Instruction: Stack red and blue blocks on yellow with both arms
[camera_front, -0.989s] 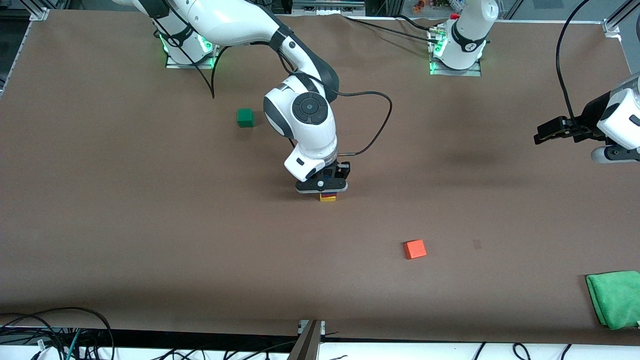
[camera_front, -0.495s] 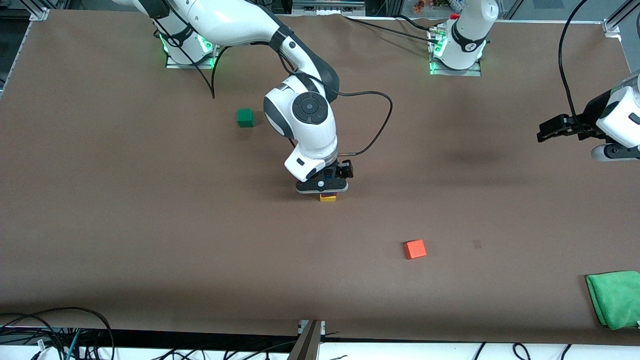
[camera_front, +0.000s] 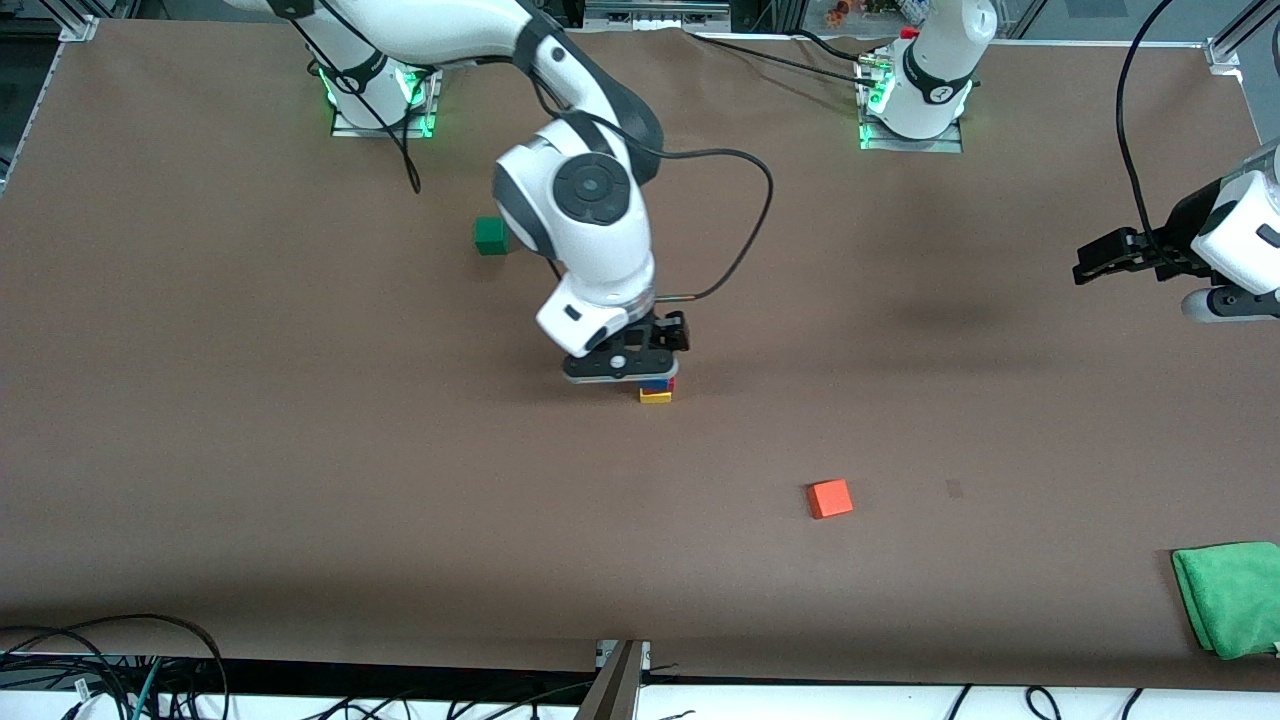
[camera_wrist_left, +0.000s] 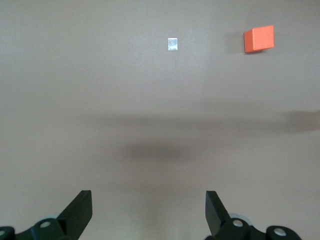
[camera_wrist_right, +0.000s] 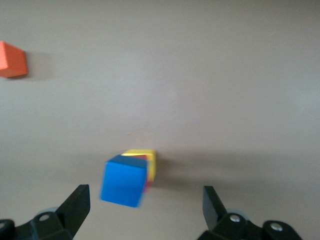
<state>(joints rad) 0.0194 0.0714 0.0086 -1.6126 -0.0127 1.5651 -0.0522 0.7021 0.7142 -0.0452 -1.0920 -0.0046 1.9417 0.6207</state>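
Note:
A stack stands mid-table: the yellow cube (camera_front: 656, 397) at the bottom, the red cube (camera_wrist_right: 148, 184) on it showing only as a sliver, and the blue cube (camera_front: 655, 384) on top. In the right wrist view the blue cube (camera_wrist_right: 123, 181) hides most of the yellow cube (camera_wrist_right: 146, 156). My right gripper (camera_front: 622, 366) is open and empty just above the stack, shifted toward the right arm's end; its fingers (camera_wrist_right: 75, 202) stand wide apart, clear of the blue cube. My left gripper (camera_front: 1088, 268) is open and empty, waiting at the left arm's end of the table, and also shows in the left wrist view (camera_wrist_left: 148, 206).
An orange cube (camera_front: 830, 498) lies nearer the front camera than the stack, toward the left arm's end. A dark green cube (camera_front: 490, 235) lies beside the right arm. A green cloth (camera_front: 1230, 595) lies at the table's front corner. A small silver patch (camera_wrist_left: 172, 44) is near the orange cube (camera_wrist_left: 259, 38).
My right gripper has risen off the stack and shifted toward the right arm's end, leaving the blue cube on top. The left arm has stayed still.

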